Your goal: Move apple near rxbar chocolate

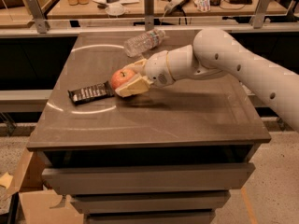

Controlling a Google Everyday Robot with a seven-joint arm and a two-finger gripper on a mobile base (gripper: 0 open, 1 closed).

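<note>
The red-orange apple (122, 77) sits between the pale fingers of my gripper (127, 77), just above or at the tabletop, right beside the right end of the rxbar chocolate (90, 93). The bar is a flat dark wrapped bar lying on the left part of the grey-brown table (177, 115). My white arm reaches in from the right. The gripper is opening around the apple; one finger (133, 86) shows in front of it, the other behind.
A clear plastic water bottle (144, 42) lies on its side at the table's back, just behind the gripper. Drawers sit under the tabletop. A cluttered workbench (140, 3) runs behind. A cardboard box (28, 190) stands on the floor at left.
</note>
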